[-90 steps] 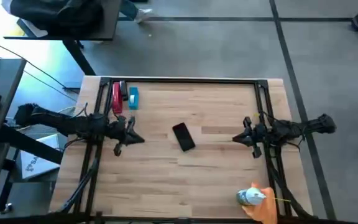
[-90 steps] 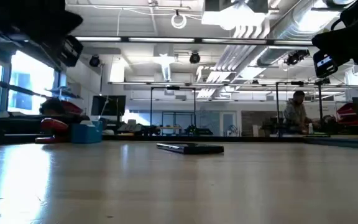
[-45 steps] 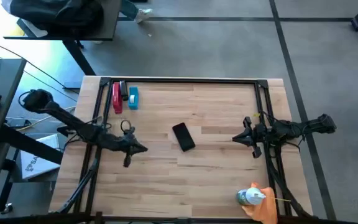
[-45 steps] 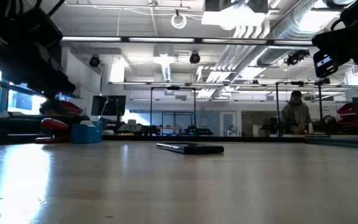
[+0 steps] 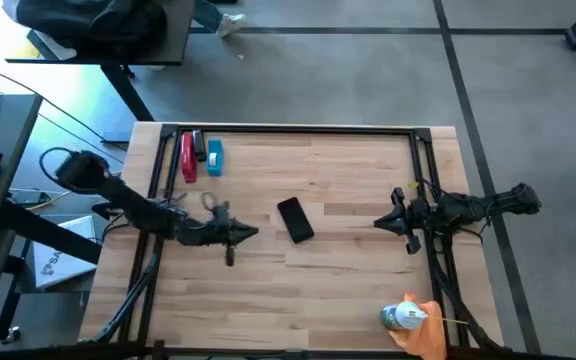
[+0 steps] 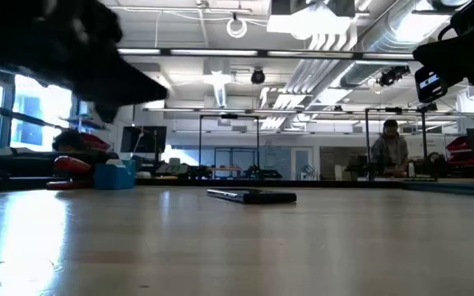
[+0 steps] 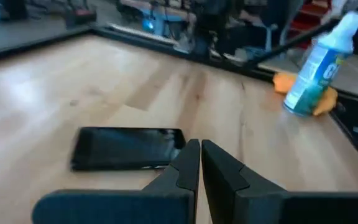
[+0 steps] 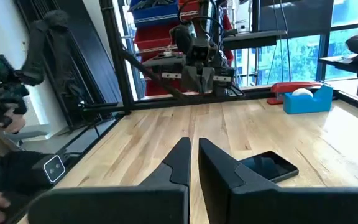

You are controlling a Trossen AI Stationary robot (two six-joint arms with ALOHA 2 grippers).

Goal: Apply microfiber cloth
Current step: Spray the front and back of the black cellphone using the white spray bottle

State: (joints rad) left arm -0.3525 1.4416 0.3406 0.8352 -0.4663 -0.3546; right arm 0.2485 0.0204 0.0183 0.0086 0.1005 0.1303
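Only the left wrist view shows the left gripper [image 7: 200, 163] closed, microfiber cloth [image 7: 303, 98] beyond.

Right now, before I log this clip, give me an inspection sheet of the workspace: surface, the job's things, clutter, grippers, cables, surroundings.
Surface: wooden table, bare across most of its middle.
Job's things: orange microfiber cloth at the near right corner, under and beside the white spray bottle; neither gripper touches it.
Clutter: black phone flat near the centre; red stapler and blue tape dispenser at the far left corner.
Grippers: left gripper shut, empty, just left of the phone; right gripper shut, empty, at the right edge.
Cables: loops along the left arm.
Surroundings: a person far behind the table.
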